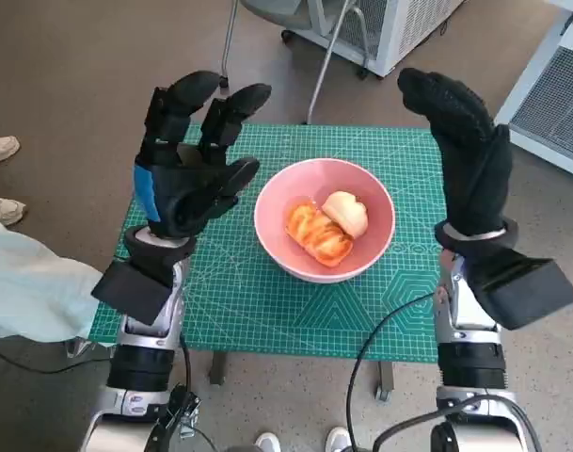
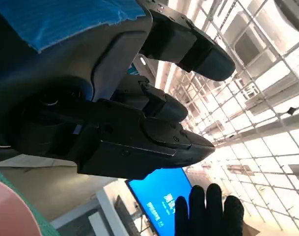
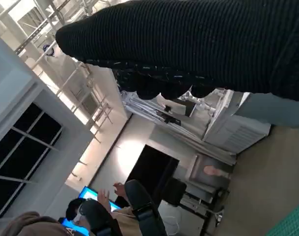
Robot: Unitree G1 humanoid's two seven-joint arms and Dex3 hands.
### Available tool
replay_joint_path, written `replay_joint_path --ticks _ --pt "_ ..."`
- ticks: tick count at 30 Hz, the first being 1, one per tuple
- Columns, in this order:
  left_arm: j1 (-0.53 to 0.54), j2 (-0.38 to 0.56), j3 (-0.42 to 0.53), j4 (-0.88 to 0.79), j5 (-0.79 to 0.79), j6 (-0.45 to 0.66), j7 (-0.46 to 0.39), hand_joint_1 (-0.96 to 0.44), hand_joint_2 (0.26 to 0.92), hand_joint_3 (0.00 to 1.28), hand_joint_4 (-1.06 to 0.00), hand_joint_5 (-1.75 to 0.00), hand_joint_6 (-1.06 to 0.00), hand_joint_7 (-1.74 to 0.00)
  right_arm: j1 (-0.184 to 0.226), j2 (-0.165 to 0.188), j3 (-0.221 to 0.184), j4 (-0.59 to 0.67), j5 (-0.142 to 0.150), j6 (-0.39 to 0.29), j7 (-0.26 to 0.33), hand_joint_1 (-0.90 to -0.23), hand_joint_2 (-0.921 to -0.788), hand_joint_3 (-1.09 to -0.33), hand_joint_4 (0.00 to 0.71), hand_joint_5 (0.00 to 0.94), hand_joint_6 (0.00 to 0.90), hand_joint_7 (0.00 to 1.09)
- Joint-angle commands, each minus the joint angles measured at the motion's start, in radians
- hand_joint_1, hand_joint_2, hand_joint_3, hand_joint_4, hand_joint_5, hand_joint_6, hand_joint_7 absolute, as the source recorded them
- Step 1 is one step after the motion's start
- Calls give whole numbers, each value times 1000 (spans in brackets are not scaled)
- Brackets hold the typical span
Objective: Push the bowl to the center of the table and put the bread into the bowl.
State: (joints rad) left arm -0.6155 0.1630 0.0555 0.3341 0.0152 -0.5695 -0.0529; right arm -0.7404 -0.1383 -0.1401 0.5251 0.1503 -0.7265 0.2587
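Holding glossy bread [image 1: 318, 234], round pink bowl [image 1: 278, 229], both hands' fingers spread, empty.

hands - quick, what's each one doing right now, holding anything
Left hand: open, fingers apart, holding nothing.
Right hand: open, raised beside the bowl, holding nothing.

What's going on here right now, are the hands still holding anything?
Neither hand holds anything. The left hand and right hand are both raised, fingers apart, on either side of the bowl. The bowl sits about mid-table on the green mat, with the bread inside beside a pale round piece. The task looks done.
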Motion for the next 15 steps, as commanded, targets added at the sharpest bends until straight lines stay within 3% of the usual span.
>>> replay_joint_path --ticks 1,15 --pt "13 -10 8 -15 -15 1 2 -119 921 144 -391 -635 -357 -742 18 -6 2 4 -7 12 -8 -583 -921 -687 404 3 77 795" --pt "21 -8 11 -29 21 30 24 -152 921 158 -386 -610 -338 -734 23 -6 2 9 -15 -4 -18 -585 -921 -686 403 3 78 793"
